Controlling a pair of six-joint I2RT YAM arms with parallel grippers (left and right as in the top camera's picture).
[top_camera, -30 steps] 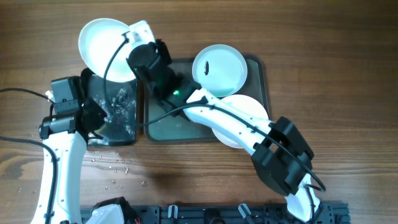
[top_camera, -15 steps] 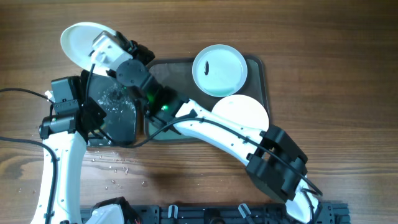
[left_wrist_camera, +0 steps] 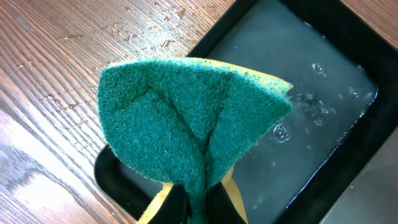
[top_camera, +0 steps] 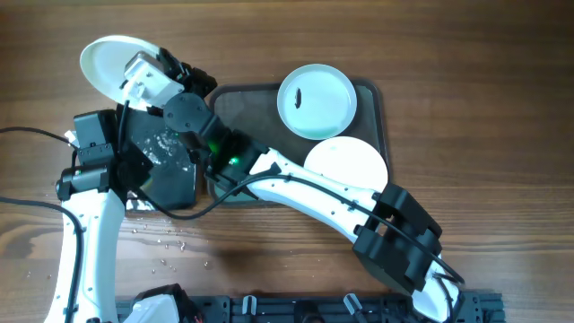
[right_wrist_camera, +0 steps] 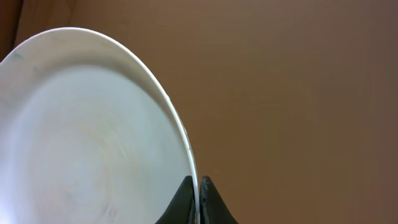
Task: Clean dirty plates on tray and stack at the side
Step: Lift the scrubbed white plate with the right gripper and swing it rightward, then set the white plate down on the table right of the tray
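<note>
Up past the black tray (left_wrist_camera: 329,124), grips white plate (top_camera: 103,61) by its rim in right gripper (right_wrist_camera: 198,193), likely for stacking aside; clamps sponge (left_wrist_camera: 186,118) in left gripper (left_wrist_camera: 196,208), ready for aqua plate (top_camera: 316,100) and second white plate (top_camera: 352,161) on the tray (top_camera: 247,100)

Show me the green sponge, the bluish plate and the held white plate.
green sponge (left_wrist_camera: 186,118): left wrist view, middle of scouring face.
bluish plate (top_camera: 318,103): overhead view, its centre.
held white plate (top_camera: 103,63): overhead view, bare left part.
</note>
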